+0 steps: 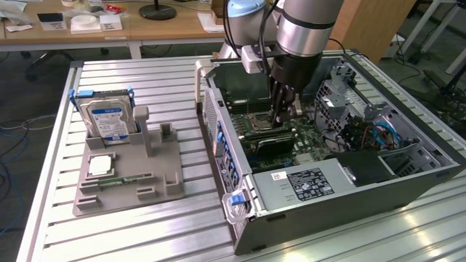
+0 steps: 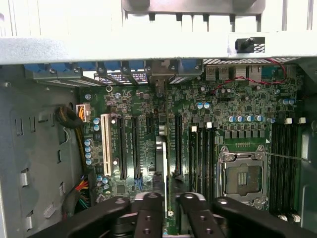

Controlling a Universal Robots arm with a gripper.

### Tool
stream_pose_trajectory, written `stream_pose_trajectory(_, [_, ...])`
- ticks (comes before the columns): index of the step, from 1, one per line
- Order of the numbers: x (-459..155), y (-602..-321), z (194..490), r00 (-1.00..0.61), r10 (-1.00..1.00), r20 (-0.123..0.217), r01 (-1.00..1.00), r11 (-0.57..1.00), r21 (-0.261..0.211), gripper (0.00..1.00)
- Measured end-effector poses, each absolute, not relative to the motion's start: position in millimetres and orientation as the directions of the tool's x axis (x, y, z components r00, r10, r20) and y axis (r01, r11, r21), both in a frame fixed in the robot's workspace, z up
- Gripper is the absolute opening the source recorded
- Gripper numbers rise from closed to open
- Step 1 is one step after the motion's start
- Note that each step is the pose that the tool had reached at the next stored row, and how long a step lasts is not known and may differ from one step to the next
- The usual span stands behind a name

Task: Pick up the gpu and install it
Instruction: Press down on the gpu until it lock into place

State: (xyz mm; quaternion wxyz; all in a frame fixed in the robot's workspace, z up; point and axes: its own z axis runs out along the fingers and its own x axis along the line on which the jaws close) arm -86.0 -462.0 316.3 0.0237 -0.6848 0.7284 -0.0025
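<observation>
- While the arm is reaching down into the open computer case (image 1: 342,180) in the exterior view, the gripper (image 1: 280,112) is hanging low over the motherboard (image 1: 291,139), near the processor socket and the row of long slots.
- On the bench (image 1: 145,82), toward the exterior view's left, a grey holder (image 1: 156,180) is carrying the hard drive (image 1: 108,117) and a slim memory stick (image 1: 120,180); these are lying well apart from the gripper.
- In the wrist view, the gpu (image 2: 160,163) is showing edge-on as a thin pale strip standing upright among the long expansion slots (image 2: 121,148), beside the memory slots (image 2: 200,153).
- The gripper (image 2: 171,196) is sitting right over the near end of that strip, straddling its upper edge; I cannot tell whether it is clamping the card or just closing in on it.
- Judging by its look, the card is going to handle as light and stiff but fragile: a thin board with exposed parts.
- The bare upper edge seems the best place to hold it, clear of the components and the contact edge.
- Such a narrow edge is offering little grip, so the card may tilt or slip if it is not held square to the slot.
</observation>
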Motion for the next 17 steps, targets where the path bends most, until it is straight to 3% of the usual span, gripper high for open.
stream_pose_trajectory(1, [-86.0, -462.0, 316.3, -0.061, -0.998, -0.031, -0.997, 0.062, -0.036, 0.2])
stream_pose_trajectory(3, [-86.0, -462.0, 316.3, -0.061, -0.998, -0.031, -0.997, 0.062, -0.036, 0.11])
stream_pose_trajectory(17, [-85.8, -462.0, 306.2, -0.061, -0.998, -0.032, -0.997, 0.062, -0.036, 0.11])
